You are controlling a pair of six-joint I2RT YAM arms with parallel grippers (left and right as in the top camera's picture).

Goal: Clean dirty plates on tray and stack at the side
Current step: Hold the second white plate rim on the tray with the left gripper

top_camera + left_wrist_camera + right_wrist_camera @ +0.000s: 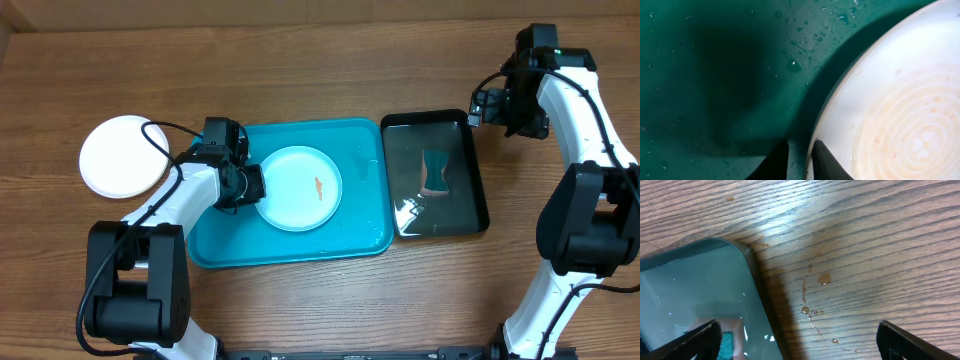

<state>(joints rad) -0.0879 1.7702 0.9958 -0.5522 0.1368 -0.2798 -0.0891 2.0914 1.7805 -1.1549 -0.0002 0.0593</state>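
Left gripper (800, 151): fingers nearly together, only a thin gap between the tips. The left edge of the pale plate (291, 203) sits right at that gap, one finger outside on the wet tray (300, 246), the other over the plate. Whether the edge is actually pinched: cannot tell.

Key relation: the plate lies to the gripper's right, toward the table's middle, so the contact is at its near-left edge. A round plate has no long axis, so approach angle matters little; the tray's long side runs left to right. The left arm is clearly the nearer one.

The plate lies flat inside the tray, about at its centre, with an orange smear (317, 187) near the plate's middle. Judgement: not yet clean.

Further left, off the tray, a white plate (122, 155) rests on the table (330, 60).

Far side: black tray (478, 180) holding water. Right gripper (799, 336) hangs beside its far corner, spread wide, holding nothing, well apart from the plate.
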